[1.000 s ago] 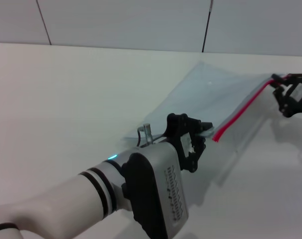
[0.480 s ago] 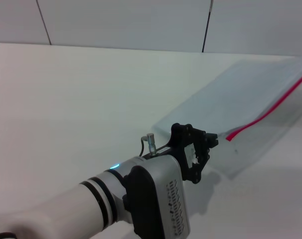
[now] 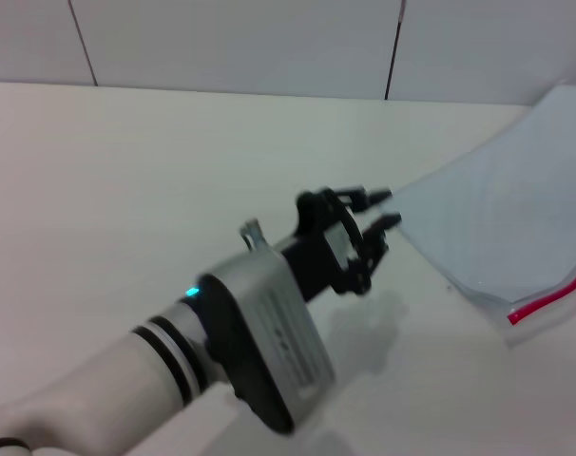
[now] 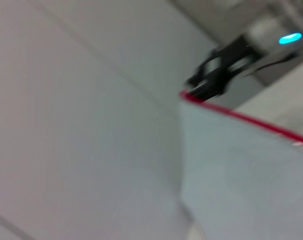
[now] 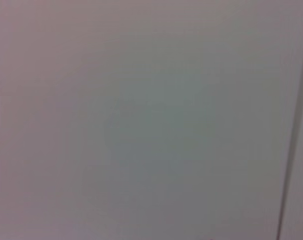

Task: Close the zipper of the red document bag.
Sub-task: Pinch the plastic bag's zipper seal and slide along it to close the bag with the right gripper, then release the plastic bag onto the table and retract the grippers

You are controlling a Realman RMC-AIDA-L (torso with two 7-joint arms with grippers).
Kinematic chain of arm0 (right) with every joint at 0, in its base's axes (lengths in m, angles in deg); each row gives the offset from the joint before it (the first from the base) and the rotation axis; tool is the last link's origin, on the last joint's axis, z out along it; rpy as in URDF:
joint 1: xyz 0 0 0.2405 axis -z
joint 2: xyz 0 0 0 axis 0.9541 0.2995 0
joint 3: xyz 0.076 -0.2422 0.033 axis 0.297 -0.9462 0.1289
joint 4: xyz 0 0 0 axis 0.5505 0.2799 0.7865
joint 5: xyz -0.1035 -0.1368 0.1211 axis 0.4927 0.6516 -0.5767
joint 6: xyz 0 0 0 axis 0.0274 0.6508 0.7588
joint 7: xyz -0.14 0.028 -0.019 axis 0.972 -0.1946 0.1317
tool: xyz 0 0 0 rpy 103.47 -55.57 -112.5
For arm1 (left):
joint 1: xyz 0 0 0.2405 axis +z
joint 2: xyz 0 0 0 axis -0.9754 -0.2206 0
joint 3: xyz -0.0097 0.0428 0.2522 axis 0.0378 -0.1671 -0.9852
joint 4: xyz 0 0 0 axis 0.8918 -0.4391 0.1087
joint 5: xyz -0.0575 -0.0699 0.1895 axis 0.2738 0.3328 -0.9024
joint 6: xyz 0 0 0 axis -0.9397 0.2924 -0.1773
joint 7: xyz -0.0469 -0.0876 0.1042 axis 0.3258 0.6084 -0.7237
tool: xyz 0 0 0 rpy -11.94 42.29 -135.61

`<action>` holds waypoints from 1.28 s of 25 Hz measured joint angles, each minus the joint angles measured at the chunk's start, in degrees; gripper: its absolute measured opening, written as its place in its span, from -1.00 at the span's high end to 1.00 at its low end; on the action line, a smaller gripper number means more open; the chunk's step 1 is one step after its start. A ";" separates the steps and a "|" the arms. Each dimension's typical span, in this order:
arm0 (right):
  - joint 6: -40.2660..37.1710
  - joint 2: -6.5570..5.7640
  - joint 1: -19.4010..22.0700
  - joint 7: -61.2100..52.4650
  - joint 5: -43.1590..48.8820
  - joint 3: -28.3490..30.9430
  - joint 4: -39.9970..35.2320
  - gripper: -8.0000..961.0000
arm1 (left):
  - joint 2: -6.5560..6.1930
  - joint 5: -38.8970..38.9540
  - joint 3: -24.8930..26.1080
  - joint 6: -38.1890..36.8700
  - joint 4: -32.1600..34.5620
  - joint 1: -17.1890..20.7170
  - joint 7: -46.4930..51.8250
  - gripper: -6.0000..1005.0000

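The red document bag [image 3: 497, 218], a translucent pale-blue pouch, lies at the right of the head view and rises toward the right edge. A short stretch of its zipper [image 3: 554, 299] shows as a red strip at the lower right. My left gripper [image 3: 381, 208] hovers almost shut just left of the bag's near corner, touching nothing. In the left wrist view the bag [image 4: 241, 175] fills the lower right, with the zipper [image 4: 241, 117] along its top edge. My right gripper [image 4: 204, 87] sits at that strip's end and is partly open. It is outside the head view.
The white table [image 3: 126, 190] stretches to the left and front of the bag. A pale panelled wall [image 3: 231, 38] stands behind the table's far edge. The right wrist view shows only a blank grey surface.
The bag has slid to the right and out from under my left gripper, which has barely moved. The right gripper has left the head view.
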 joint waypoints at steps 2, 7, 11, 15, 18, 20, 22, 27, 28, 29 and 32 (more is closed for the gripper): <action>5.17 0.03 1.63 -0.01 -2.38 -0.01 2.07 0.38 | -0.03 3.30 0.86 4.29 -1.94 -0.31 0.10 0.78; 17.27 0.00 5.69 -0.19 -5.61 -0.01 6.01 -0.06 | 0.20 11.75 1.89 18.30 -8.97 -1.94 0.47 0.36; 24.67 -0.01 8.21 -0.38 -5.17 -0.95 8.61 -0.39 | 0.35 20.02 1.80 29.13 -13.81 -3.55 1.74 0.08; 30.67 -0.10 9.44 -0.62 -3.57 -4.30 9.07 -0.67 | 0.13 24.23 2.05 35.14 -16.87 -4.49 4.54 -0.10; 32.59 -0.24 9.70 -1.79 -2.51 -5.53 9.10 -0.81 | -0.10 25.47 2.09 38.45 -18.88 -4.88 6.32 -0.20; 33.32 -0.19 10.13 -2.78 -2.68 -5.38 9.02 -0.86 | 0.05 26.01 2.10 40.07 -19.93 -5.11 7.24 -0.28; 33.65 -0.20 10.29 -3.47 -2.86 -5.20 8.87 -0.86 | 0.18 26.40 2.11 41.98 -21.01 -5.37 8.58 -0.27; 33.61 -0.30 10.30 -4.01 -2.89 -4.77 8.72 -0.86 | 0.06 27.17 2.14 44.15 -22.23 -5.79 10.72 -0.26; 33.61 -0.29 10.26 -4.02 -2.90 -4.66 8.71 -0.86 | 0.04 27.54 2.14 44.47 -22.35 -5.82 10.96 -0.26; 33.58 -0.27 10.17 -4.03 -2.91 -4.62 8.77 -0.85 | 0.01 28.01 2.15 44.90 -22.58 -5.90 11.27 -0.26; 33.01 -0.23 9.85 -4.04 -2.91 -4.63 9.08 -0.85 | 0.14 29.36 2.15 46.54 -24.90 -6.94 12.90 -0.26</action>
